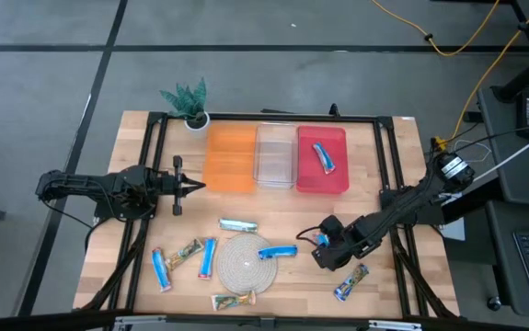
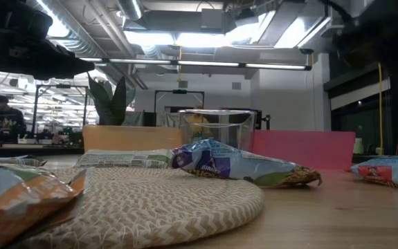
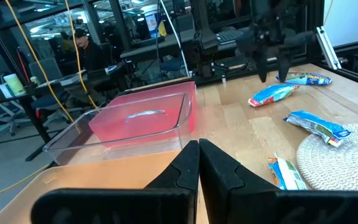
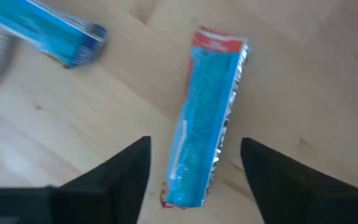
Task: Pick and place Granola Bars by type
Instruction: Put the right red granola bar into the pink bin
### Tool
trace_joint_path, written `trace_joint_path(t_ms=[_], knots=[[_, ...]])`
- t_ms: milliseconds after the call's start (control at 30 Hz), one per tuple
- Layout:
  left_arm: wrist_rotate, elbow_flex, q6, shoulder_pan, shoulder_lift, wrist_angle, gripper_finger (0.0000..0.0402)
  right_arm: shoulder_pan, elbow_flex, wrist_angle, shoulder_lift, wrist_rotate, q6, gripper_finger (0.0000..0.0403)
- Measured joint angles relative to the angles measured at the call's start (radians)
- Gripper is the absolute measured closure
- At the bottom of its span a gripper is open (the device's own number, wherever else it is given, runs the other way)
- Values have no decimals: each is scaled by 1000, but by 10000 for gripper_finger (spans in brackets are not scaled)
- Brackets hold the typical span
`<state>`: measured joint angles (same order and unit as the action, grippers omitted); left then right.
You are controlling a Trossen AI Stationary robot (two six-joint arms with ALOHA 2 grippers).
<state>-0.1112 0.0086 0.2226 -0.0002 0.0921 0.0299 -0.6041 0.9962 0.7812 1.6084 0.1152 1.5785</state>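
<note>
Hovering with jaws spread over a blue bar [image 4: 205,118], right gripper [image 1: 320,246]; left gripper [image 1: 193,185] jaws pressed together.

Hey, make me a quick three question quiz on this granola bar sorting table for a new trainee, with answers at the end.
1. True or false: the red bin already holds a blue bar.
2. Which gripper is open over a blue bar on the table: A) left gripper, B) right gripper?
3. Fill in: the orange bin holds ___ bars.

Key
1. True.
2. B. The right gripper straddles a blue bar lying on the wood; the left gripper waits shut near the orange bin.
3. No.
</note>
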Motion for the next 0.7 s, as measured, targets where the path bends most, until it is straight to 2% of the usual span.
trace_joint_path(t_ms=[133, 267, 500, 700], knots=[[0, 0, 0, 0, 0, 0, 398, 0, 0, -2, 41, -10, 7, 100], [0, 0, 0, 0, 0, 0, 398, 0, 0, -16, 79, -10, 7, 83], [0, 0, 0, 0, 0, 0, 398, 0, 0, -22, 142, -12, 5, 90], [0, 0, 0, 0, 0, 0, 398, 0, 0, -26, 156, -12, -1, 121]])
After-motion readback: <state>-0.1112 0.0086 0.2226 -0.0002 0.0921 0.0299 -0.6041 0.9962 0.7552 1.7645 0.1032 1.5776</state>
